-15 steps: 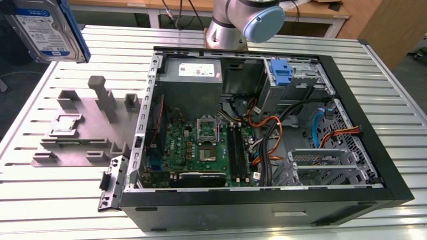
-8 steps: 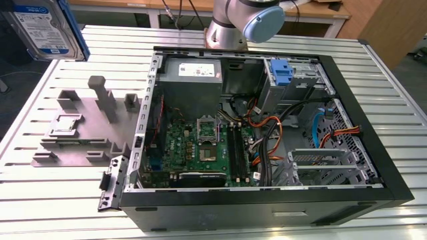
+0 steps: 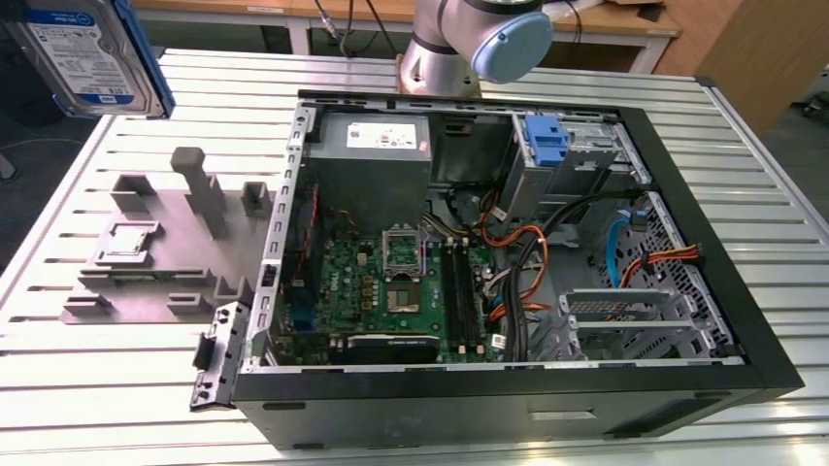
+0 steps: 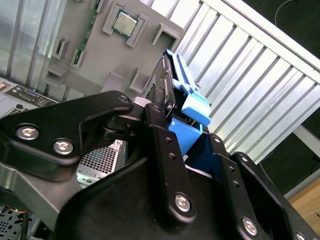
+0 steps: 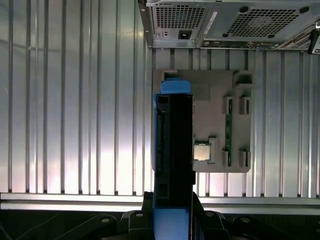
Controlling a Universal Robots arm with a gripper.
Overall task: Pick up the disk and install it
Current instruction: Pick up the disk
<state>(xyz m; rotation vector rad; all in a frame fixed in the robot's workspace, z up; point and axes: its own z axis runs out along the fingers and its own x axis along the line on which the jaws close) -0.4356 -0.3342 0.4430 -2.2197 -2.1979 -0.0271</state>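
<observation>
The disk (image 3: 91, 58) hangs high above the slatted table at the exterior view's far left, its white-and-blue label facing the camera. In the first wrist view the disk (image 5: 172, 140) is seen edge-on, dark with blue rails, over the grey fixture plate (image 5: 215, 105). My gripper (image 5: 172, 202) is shut on its upper end. In the second wrist view the black fingers (image 4: 160, 130) clamp the disk (image 4: 186, 95) by its blue carrier. The open computer case (image 3: 674, 340) lies on the table to the exterior view's right of the disk.
A grey fixture plate (image 3: 169, 243) with upright posts and a processor chip (image 3: 126, 238) lies beside the case. Inside the case are a motherboard (image 3: 388, 282), cables, a metal drive cage (image 3: 635, 320) and a blue latch piece (image 3: 549, 146). The arm's base (image 3: 467, 39) stands behind.
</observation>
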